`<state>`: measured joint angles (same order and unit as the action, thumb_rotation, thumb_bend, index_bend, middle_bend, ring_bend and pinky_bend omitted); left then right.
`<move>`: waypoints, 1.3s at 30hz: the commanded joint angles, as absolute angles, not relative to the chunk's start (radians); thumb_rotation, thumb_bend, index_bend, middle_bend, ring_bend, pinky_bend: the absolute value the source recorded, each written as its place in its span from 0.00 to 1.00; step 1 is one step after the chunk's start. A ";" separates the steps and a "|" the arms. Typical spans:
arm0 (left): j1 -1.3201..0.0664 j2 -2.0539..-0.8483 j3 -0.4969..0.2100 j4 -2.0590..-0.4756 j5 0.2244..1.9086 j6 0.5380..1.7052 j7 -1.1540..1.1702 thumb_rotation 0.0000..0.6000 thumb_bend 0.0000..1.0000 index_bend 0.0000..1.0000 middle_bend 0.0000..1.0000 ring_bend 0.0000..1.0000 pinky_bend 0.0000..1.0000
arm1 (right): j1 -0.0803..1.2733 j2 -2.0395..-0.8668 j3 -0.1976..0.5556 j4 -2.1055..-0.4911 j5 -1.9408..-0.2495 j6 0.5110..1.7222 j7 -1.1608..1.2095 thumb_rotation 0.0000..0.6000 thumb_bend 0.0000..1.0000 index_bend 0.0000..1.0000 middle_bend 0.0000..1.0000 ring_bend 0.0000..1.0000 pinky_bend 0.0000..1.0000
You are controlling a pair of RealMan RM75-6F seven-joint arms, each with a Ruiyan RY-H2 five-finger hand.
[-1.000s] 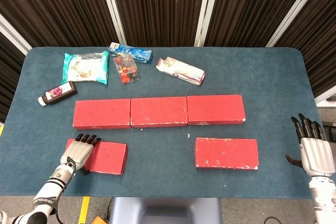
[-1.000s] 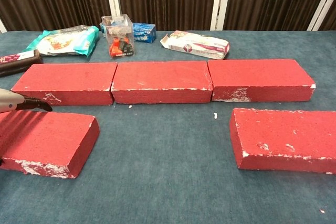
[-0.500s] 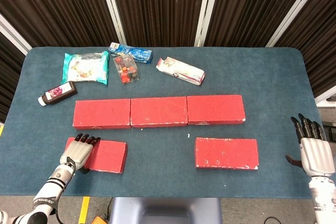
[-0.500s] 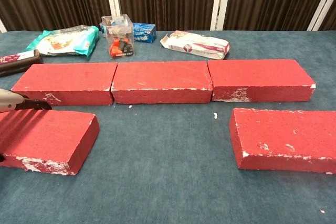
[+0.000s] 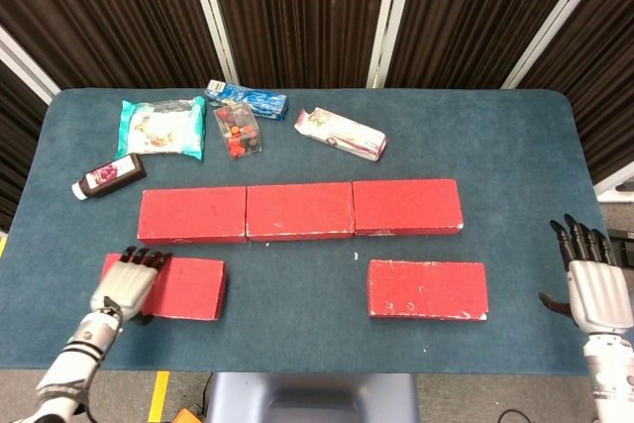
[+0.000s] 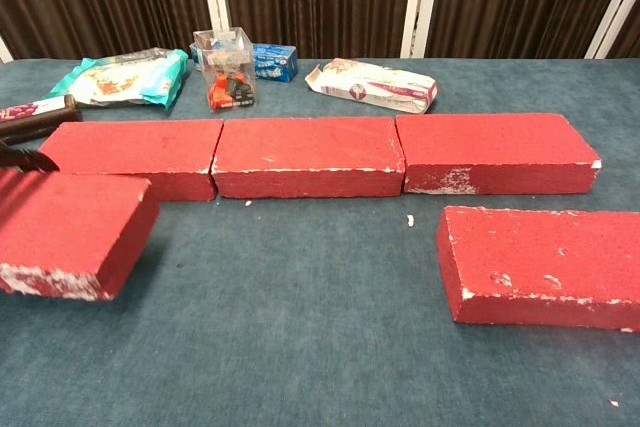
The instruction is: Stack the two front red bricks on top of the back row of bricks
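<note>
Five red bricks are on or above a desk covered in dark blue-green cloth, with dark pleated curtains and pale uprights behind it. Three of them form the back row, set end to end and touching, their lower edges chipped white. In front, the left front brick is held up near the desk's left end, its near face scuffed pale in the chest view, where it appears raised clear of the desk. The left hand grips its left end, fingers curled over the far edge. The right front brick lies flat, apart from the row, pitted with white specks. The right hand hovers off the desk's right side, fingers spread and holding nothing. Along the back lie a snack bag, a dark bottle, a clear box, a blue carton and a white packet.
</note>
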<state>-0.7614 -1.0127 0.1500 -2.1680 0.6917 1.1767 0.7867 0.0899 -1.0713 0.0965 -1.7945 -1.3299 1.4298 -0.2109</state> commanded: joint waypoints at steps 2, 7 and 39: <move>-0.769 -0.894 0.113 -2.273 0.718 1.201 0.755 1.00 0.25 0.07 0.18 0.00 0.06 | 0.090 -1.070 0.096 -1.795 -1.330 1.428 -0.210 1.00 0.00 0.08 0.00 0.00 0.00; -0.908 -0.840 0.012 -2.327 0.529 1.160 0.834 1.00 0.24 0.07 0.18 0.00 0.06 | 0.090 -1.067 0.099 -1.795 -1.328 1.430 -0.204 1.00 0.00 0.08 0.00 0.00 0.00; -1.522 -1.408 -0.418 -1.618 -0.504 1.169 1.320 1.00 0.24 0.06 0.17 0.00 0.05 | 0.103 -1.100 0.116 -1.770 -1.289 1.429 -0.257 1.00 0.00 0.10 0.00 0.00 0.00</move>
